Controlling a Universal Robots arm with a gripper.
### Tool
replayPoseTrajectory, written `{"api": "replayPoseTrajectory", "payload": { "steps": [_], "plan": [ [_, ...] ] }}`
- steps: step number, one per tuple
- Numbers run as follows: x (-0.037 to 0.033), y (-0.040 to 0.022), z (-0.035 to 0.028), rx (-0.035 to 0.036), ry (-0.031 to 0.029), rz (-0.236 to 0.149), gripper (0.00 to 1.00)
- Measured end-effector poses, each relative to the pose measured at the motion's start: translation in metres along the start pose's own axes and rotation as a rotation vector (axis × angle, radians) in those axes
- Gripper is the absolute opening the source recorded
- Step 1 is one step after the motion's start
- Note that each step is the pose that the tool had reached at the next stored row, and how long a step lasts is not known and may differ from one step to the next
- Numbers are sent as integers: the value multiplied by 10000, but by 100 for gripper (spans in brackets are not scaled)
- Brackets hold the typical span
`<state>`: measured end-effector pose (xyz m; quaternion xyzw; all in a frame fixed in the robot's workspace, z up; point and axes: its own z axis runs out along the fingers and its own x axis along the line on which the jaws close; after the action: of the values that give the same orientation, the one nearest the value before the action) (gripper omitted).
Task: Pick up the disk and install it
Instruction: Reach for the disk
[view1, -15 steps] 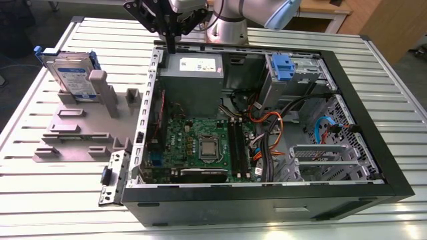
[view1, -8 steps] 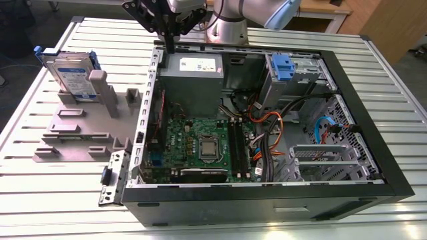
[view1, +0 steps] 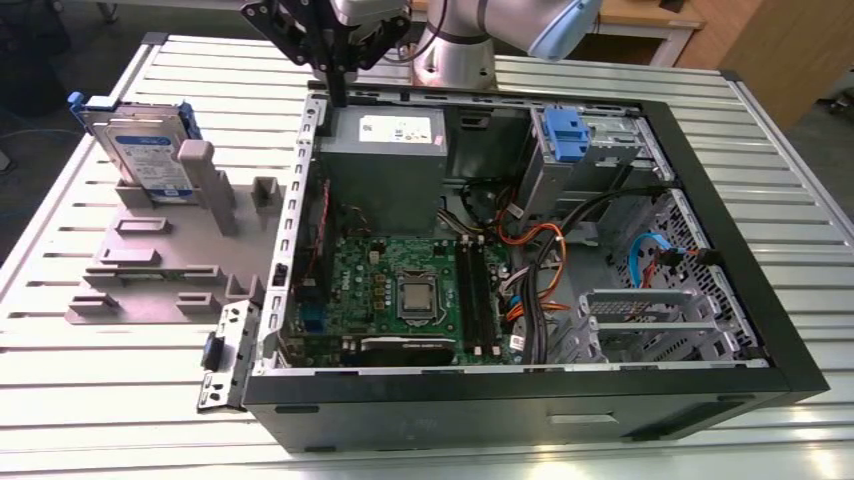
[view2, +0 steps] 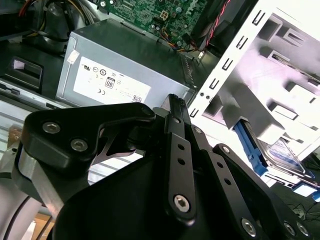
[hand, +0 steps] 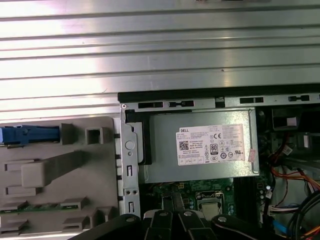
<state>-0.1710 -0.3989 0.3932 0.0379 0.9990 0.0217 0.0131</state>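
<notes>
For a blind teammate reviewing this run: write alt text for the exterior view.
The arm's gripper, shut and empty, hangs over a corner of an open computer case, by its grey power supply. The disk stands on edge in a grey holder on the table, to the exterior view's left.

An open computer case (view1: 534, 405) with its grey power supply (view1: 387, 150) lies beside a grey fixture tray (view1: 147, 265).

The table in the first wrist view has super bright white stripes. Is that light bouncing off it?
Yes, glare: in the first wrist view the ribbed metal table flashes white in bands; in the second wrist view the grey holder is washed out pale; in the exterior view the same table has glare too, and the open computer case is shadowy inside.
</notes>
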Motion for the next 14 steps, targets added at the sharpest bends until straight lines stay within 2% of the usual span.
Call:
{"api": "replayPoseTrajectory", "payload": {
  "steps": [6,7,8,14],
  "plan": [
    [17,-1,-1,0,1,-1,11],
    [96,-7,-3,0,1,-1,11],
    [140,-11,-4,1,0,-1,11],
    [152,-11,-4,1,0,0,11]
  ]
}}
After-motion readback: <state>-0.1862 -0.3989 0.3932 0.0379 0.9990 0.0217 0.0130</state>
